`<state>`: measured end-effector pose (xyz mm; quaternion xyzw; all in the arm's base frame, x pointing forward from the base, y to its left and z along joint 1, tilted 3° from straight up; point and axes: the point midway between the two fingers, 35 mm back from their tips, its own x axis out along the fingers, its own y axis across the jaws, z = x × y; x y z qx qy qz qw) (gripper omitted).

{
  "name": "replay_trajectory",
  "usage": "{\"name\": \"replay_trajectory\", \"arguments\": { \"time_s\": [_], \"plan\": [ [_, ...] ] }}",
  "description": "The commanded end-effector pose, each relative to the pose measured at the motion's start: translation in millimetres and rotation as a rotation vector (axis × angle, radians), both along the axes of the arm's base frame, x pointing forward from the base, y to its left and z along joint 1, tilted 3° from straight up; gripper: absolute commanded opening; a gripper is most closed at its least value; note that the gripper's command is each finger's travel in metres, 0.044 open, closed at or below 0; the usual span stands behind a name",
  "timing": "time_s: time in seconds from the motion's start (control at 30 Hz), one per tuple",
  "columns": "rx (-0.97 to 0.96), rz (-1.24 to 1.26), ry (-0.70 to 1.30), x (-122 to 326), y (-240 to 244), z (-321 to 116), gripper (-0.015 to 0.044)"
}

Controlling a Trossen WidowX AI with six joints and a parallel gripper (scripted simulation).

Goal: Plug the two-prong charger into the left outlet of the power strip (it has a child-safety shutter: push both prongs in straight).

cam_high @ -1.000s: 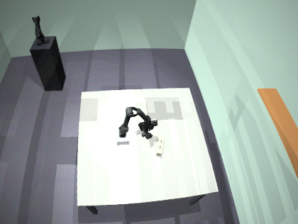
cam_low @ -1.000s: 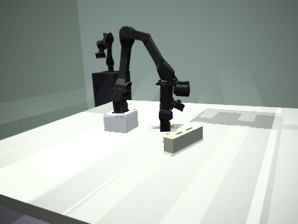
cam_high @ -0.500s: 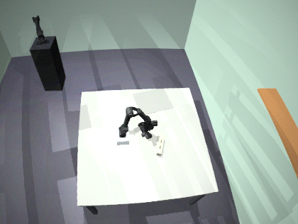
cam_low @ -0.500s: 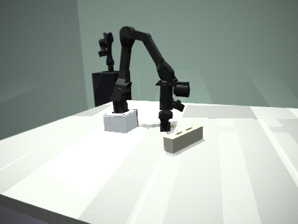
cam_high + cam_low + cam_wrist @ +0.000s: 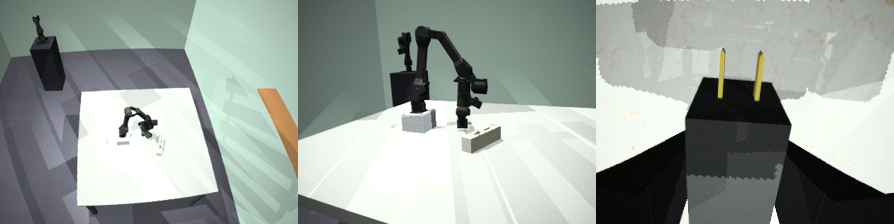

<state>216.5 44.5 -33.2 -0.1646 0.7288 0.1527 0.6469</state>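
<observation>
The two-prong charger (image 5: 464,126) (image 5: 737,155) is a dark block, low over the bench (image 5: 117,177) (image 5: 404,170), near the power strip and apart from it; whether its underside touches the bench cannot be told. Its two yellow prongs (image 5: 469,123) (image 5: 759,75) stand side by side, directed toward the upper edge of the wrist view, and are outside the outlets. The tool (image 5: 146,132) (image 5: 462,122) (image 5: 733,140) is clamped on the charger, one dark finger against each flank in the wrist view. In the exterior view it points downward, the prongs projecting sideways from beneath it.

The power strip (image 5: 160,145) (image 5: 486,136), a long cream block, rests on the bench with dark slots in its upper face; the separate prong openings are too small to tell. The black arm (image 5: 126,118) (image 5: 421,64) rises from a pale base block (image 5: 123,141) (image 5: 415,123), bends at the top and descends to the tool.

Beyond the bench, a second black arm (image 5: 38,28) (image 5: 408,58) stands on a dark pedestal (image 5: 50,67) (image 5: 399,88). An orange board (image 5: 280,117) appears at the right of the top view, and angular shadows cross bench, floor and pale green walls
</observation>
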Motion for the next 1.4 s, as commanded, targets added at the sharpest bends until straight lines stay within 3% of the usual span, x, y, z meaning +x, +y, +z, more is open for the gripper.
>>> {"name": "replay_trajectory", "arguments": {
  "time_s": [0.0,0.3,1.37],
  "plan": [
    [0.000,0.002,-0.015,3,1,16,0.0000],
    [-0.002,0.001,-0.012,-1,0,40,0.0000],
    [-0.021,-0.467,-0.026,32,-48,10,0.0000]
  ]
}}
